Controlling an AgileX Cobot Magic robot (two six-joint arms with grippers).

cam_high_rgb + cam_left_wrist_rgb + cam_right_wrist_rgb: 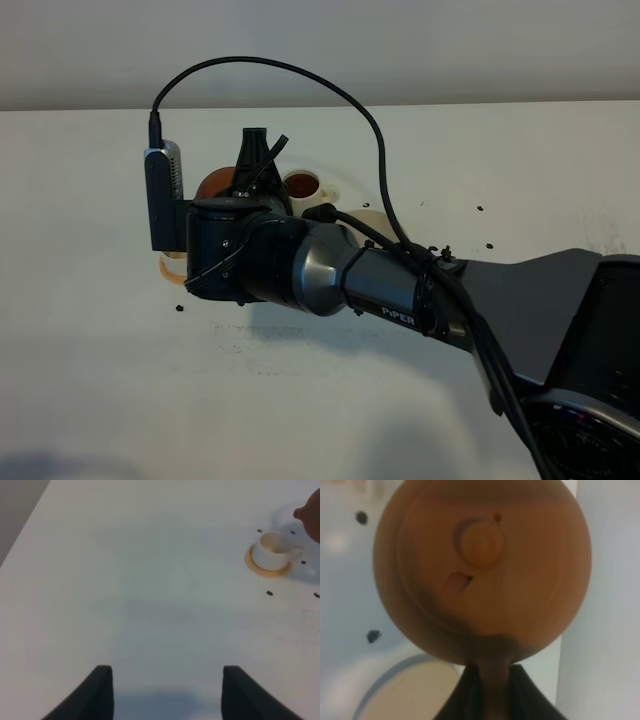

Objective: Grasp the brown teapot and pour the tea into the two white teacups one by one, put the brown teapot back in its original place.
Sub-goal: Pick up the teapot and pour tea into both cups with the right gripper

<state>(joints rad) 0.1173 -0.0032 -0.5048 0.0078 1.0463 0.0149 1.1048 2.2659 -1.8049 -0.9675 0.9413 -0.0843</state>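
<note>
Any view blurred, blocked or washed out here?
Right wrist view: the brown teapot fills the frame, out of focus, as is the beige disc. Exterior high view: sharp, but the right arm hides most of the teapot. Left wrist view: evenly lit, slightly soft; faint shadows around the white teacup.

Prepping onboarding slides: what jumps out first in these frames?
The right arm fills the middle of the high view, hiding most of the brown teapot. In the right wrist view that teapot fills the frame, its handle clamped in the right gripper. The left gripper hangs open over the table, a white teacup farther off.
</note>
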